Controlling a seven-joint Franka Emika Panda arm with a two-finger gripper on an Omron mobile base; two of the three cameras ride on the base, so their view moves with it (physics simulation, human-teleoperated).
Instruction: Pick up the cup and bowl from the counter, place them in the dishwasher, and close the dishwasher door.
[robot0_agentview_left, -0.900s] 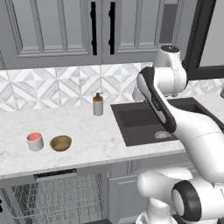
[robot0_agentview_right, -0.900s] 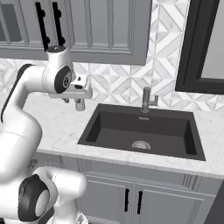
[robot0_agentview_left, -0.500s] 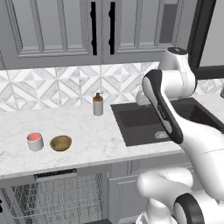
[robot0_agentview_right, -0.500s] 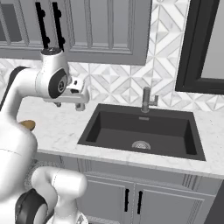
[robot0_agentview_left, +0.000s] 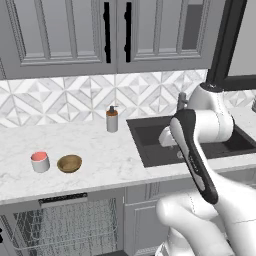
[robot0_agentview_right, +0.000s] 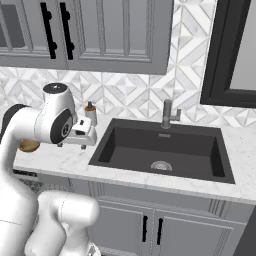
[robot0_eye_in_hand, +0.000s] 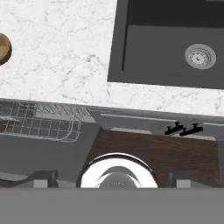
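Gripper (robot0_eye_in_hand: 112, 180) jaws stand wide apart and empty, above the counter (robot0_agentview_left: 110, 155) edge. Cup (robot0_agentview_left: 40, 161) and bowl (robot0_agentview_left: 69, 163) sit well off to its side, close together, so a careless reach for one could knock the other.

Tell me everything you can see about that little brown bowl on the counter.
The bowl is small, shallow and round, golden-brown with a darker hollow, and looks wooden. It sits upright and looks empty on the white marble-look counter, near the front edge, above the dishwasher's wire rack. Just to its left stands the cup, white with a salmon-red top; a narrow gap separates them. Nothing touches the bowl but the counter. In the hand view only its edge shows.
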